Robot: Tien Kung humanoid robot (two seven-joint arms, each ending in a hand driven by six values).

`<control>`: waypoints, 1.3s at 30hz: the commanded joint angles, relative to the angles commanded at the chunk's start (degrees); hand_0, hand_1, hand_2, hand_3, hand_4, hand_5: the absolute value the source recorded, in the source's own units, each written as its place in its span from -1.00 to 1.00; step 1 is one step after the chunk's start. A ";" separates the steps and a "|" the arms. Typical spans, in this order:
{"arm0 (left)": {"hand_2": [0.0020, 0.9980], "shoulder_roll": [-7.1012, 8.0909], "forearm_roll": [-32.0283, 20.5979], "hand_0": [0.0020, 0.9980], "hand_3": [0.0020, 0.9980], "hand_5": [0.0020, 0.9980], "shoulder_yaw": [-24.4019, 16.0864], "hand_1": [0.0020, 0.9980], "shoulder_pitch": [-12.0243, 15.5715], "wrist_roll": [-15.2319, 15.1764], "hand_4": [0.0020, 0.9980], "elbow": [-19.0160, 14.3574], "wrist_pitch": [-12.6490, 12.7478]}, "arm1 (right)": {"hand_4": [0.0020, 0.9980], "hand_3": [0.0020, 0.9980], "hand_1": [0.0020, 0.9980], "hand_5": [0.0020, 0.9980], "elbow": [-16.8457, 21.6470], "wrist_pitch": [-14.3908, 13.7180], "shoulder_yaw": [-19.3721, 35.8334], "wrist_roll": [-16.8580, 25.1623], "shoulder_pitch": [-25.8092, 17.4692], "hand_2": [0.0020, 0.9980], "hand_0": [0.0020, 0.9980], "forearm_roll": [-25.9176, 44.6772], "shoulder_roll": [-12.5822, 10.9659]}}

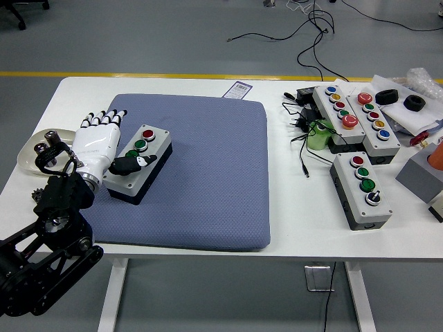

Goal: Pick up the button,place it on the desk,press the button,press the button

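The button box [138, 163] lies on the blue mat [208, 180] near the mat's left edge. Our left hand [104, 142] stands beside it, palm down, fingers spread and straight, grasping nothing, thumb [131, 164] resting on the box's top. The mat's middle and right lie bare.

So the button box [138, 164] is a light grey rectangular unit on a black base, red button at the far end, green next to it, lying flat and angled diagonally on the left side of the blue-grey pad [208, 173].
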 joint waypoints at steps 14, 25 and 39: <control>1.00 -3.66 -2.58 0.89 1.00 0.25 -1.08 1.00 -0.71 0.00 1.00 6.37 -1.55 | -0.43 0.23 0.29 -0.76 0.00 -0.09 -0.29 -0.02 0.03 0.38 0.09 0.37 0.00; 1.00 -5.30 0.62 0.65 1.00 -0.35 -1.09 1.00 -0.47 0.00 0.95 6.86 -3.18 | -0.43 0.23 0.29 -0.76 0.00 -0.10 -0.23 -0.06 -0.21 0.38 0.09 0.36 0.00; 1.00 -6.03 0.62 0.33 1.00 -0.59 -2.70 0.72 -0.90 0.00 0.77 9.01 -4.36 | -0.43 0.23 0.29 -0.76 0.00 -0.13 0.26 0.00 -0.29 0.38 0.09 0.04 0.00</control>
